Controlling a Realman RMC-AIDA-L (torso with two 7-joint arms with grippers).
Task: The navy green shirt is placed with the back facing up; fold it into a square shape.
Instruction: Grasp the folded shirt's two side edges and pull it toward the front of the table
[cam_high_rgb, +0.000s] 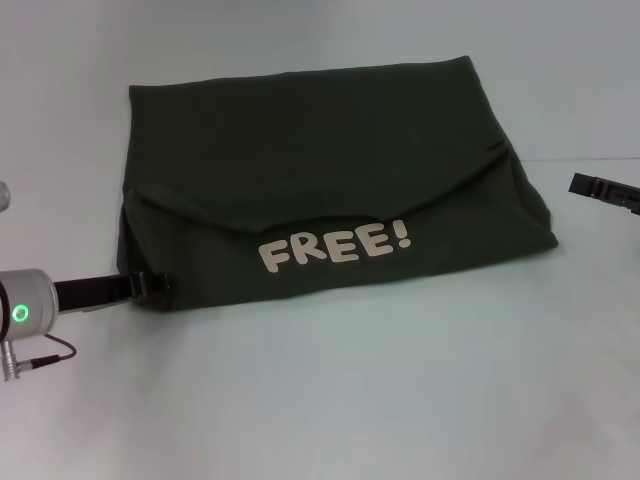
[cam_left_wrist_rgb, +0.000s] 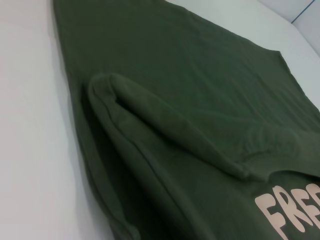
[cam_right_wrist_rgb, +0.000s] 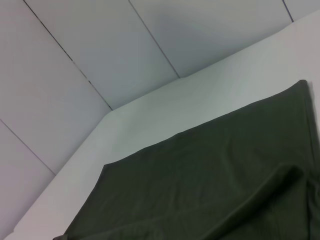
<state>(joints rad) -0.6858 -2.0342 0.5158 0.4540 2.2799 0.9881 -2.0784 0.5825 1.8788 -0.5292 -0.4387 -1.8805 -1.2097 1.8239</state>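
The navy green shirt (cam_high_rgb: 330, 190) lies partly folded mid-bench (cam_high_rgb: 350, 400), its near part turned over so the "FREE!" lettering (cam_high_rgb: 335, 247) faces up. The head view shows the left claw (cam_high_rgb: 155, 287) at the shirt's near left corner, touching the cloth; whether it grips cannot be told. The right claw (cam_high_rgb: 605, 190) hangs off to the right, its opening unclear. Both wrist views show the panelled wall (cam_right_wrist_rgb: 100, 55).
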